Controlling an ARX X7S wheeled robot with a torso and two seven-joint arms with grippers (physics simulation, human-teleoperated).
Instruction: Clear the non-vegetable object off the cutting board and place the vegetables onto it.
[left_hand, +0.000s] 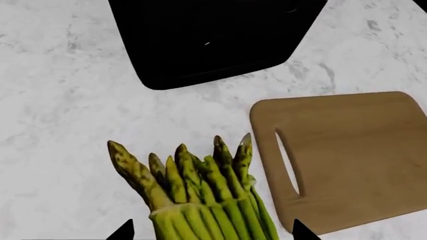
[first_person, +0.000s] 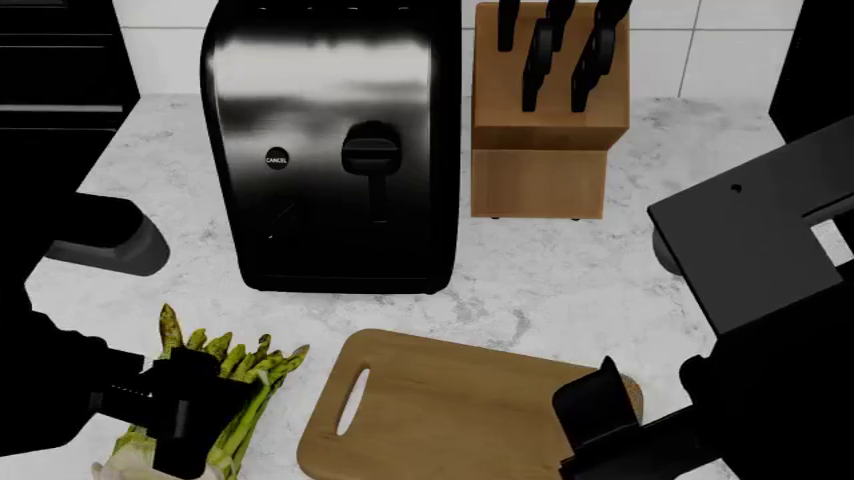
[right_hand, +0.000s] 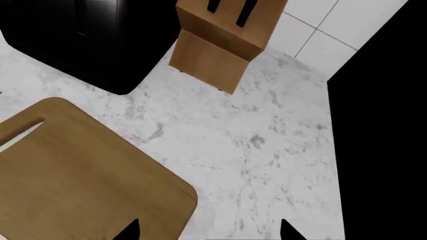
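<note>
Left claw (left_hand: 213, 231): wide open, one finger on each side of the asparagus (left_hand: 200, 195), small gaps showing, not squeezing. Green bunch lying on the white counter (first_person: 561, 270), tips pointing toward the big black toaster (first_person: 334, 150). Just beside the bunch, the cutting board (left_hand: 353, 160), slot end nearest the spears. Asparagus not on the board.

Right claw (right_hand: 208, 231): wide open too, holding nothing, hanging over the board's far corner and the counter next to it. Farther back, by the toaster and near the tiled wall, a wooden knife block (first_person: 550, 110), standing up.
</note>
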